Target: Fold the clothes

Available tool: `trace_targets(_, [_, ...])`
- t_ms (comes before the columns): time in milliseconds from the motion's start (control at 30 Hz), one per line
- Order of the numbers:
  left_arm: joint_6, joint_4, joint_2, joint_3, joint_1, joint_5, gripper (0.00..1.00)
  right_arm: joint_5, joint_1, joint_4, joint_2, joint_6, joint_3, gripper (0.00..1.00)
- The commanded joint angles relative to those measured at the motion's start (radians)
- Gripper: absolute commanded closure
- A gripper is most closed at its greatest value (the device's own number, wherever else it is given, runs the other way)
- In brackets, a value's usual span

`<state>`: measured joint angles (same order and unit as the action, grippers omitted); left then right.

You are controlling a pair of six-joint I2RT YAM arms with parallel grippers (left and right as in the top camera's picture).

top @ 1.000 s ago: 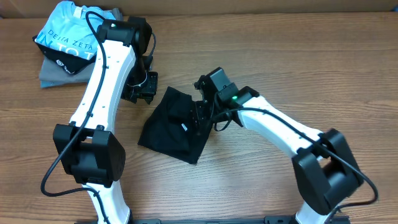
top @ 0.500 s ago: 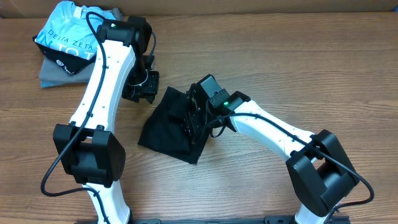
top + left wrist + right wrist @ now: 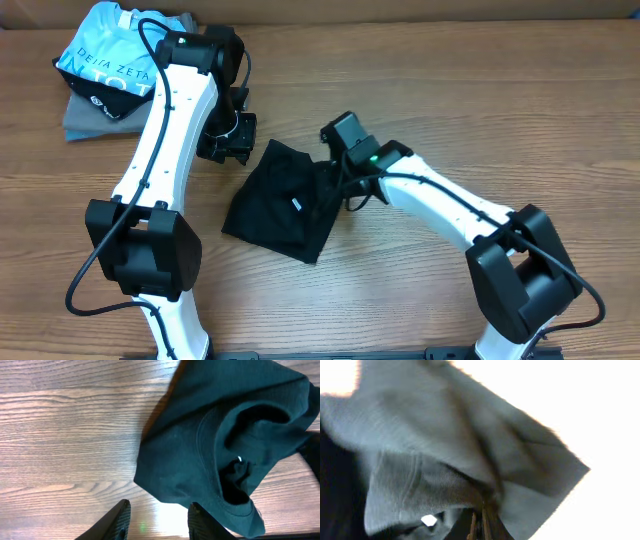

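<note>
The black T-shirt (image 3: 280, 205) lies crumpled on the wooden table, its small white tag (image 3: 296, 204) showing. My left gripper (image 3: 228, 145) is open and empty just off the shirt's upper left corner. In the left wrist view its fingers (image 3: 160, 520) hover over bare wood beside the shirt (image 3: 215, 445) and its neck opening. My right gripper (image 3: 333, 178) is at the shirt's right edge. In the right wrist view the jaws (image 3: 482, 520) are shut and empty over the shirt's cloth (image 3: 445, 440), with the tag (image 3: 428, 520) close by.
A light blue shirt with white lettering (image 3: 105, 55) lies on a grey folded shirt (image 3: 85, 120) at the back left corner. The left arm runs from the front edge up past the black shirt's left side.
My right gripper pushed left over the shirt, then drew back to the right edge with nothing in its jaws. The left arm has not moved.
</note>
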<state>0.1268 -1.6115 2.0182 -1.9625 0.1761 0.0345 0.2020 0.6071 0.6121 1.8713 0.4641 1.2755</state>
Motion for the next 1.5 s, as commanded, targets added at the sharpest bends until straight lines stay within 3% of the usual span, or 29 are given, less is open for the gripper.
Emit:
trace_targets(0, [-0.019, 0.003, -0.001, -0.013, -0.001, 0.014, 0.59, 0.031, -0.047, 0.013, -0.008, 0.049, 0.008, 0.92])
trace_targets(100, [-0.027, 0.004, -0.001, -0.013, -0.001, 0.014, 0.59, 0.084, -0.088, 0.062, -0.008, 0.066, 0.008, 0.75])
trace_targets(233, [-0.027, 0.006, -0.001, -0.013, -0.001, 0.014, 0.59, 0.097, -0.126, 0.108, -0.008, 0.086, 0.011, 0.74])
trace_targets(300, [-0.031, 0.008, -0.001, -0.013, -0.001, 0.014, 0.58, 0.183, -0.138, 0.101, -0.02, 0.024, 0.016, 0.74])
trace_targets(433, [-0.038, 0.007, -0.001, -0.013, -0.001, 0.014, 0.56, 0.373, -0.132, 0.062, -0.061, -0.103, 0.016, 0.63])
trace_targets(533, [-0.038, 0.007, -0.001, -0.013, -0.001, 0.014, 0.56, 0.473, -0.121, 0.059, -0.069, -0.056, 0.016, 0.6])
trace_targets(767, [-0.038, 0.012, -0.001, -0.013, -0.001, 0.014, 0.55, 0.433, -0.082, -0.017, -0.069, 0.117, 0.012, 0.51])
trace_targets(900, [-0.038, 0.012, -0.001, -0.013, -0.001, 0.014, 0.55, 0.348, -0.069, -0.036, -0.068, 0.139, 0.012, 0.55])
trace_targets(967, [-0.038, 0.013, -0.001, -0.013, -0.001, 0.014, 0.55, 0.322, -0.06, -0.036, -0.068, 0.139, 0.01, 0.41])
trace_targets(1067, [-0.037, 0.015, -0.001, -0.013, -0.001, 0.014, 0.55, 0.276, -0.037, -0.048, -0.068, 0.138, 0.004, 0.39])
trace_targets(1133, [-0.037, 0.015, -0.001, -0.013, -0.001, 0.015, 0.55, 0.219, -0.021, -0.05, -0.064, 0.139, 0.003, 0.39])
trace_targets(1200, [-0.037, 0.015, -0.001, -0.012, -0.001, 0.017, 0.56, 0.143, -0.004, -0.054, -0.056, 0.169, 0.002, 0.47])
trace_targets(1233, [-0.037, 0.014, -0.001, -0.013, -0.001, 0.018, 0.56, 0.112, 0.0, -0.062, -0.05, 0.208, 0.0, 0.56])
trace_targets(1467, [-0.037, 0.011, -0.001, -0.012, -0.001, 0.018, 0.56, 0.022, -0.032, -0.079, -0.045, 0.221, 0.0, 0.84])
